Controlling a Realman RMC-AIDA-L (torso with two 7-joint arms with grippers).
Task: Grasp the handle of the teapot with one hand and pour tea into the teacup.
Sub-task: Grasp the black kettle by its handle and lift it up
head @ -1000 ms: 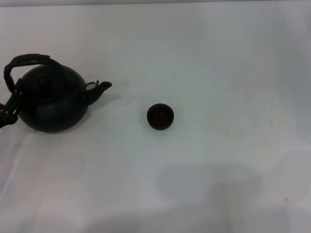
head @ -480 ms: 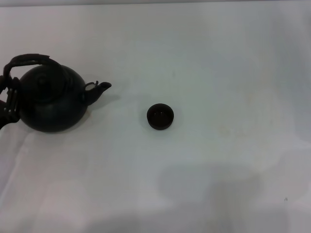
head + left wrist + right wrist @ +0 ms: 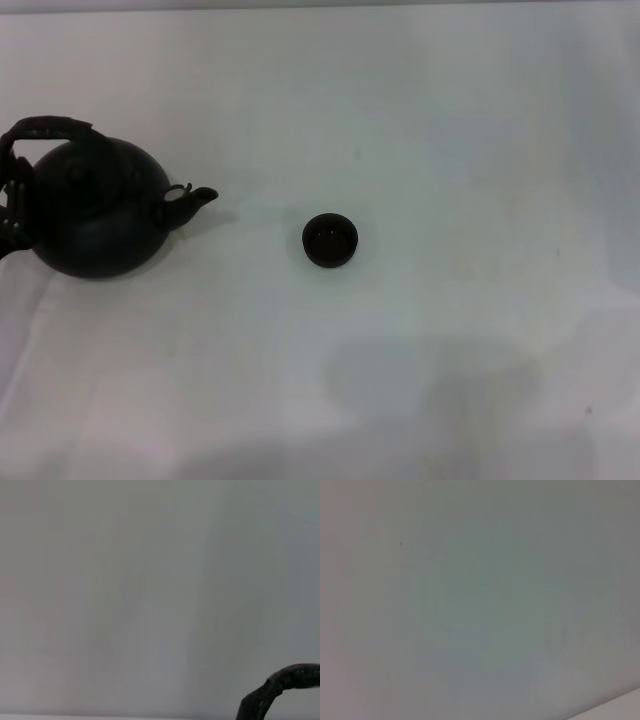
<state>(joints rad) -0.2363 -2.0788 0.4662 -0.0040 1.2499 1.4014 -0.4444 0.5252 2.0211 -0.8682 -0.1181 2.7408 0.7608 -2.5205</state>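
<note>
The matte black teapot stands at the far left of the white table in the head view, its stubby spout pointing right toward the teacup. Its arched dark handle rises over the lid. My left gripper shows only as a dark shape at the left edge, closed on the handle's left end. A curved piece of the handle also shows in the left wrist view. The small dark teacup sits near the table's middle, well apart from the spout. My right gripper is out of view.
The white table stretches to the right and behind the teacup. A faint shadow lies on the near part. The right wrist view shows only bare white surface.
The teapot has shifted left and turned a little. Its spout has moved left and lower in the head view. The teacup has not moved.
</note>
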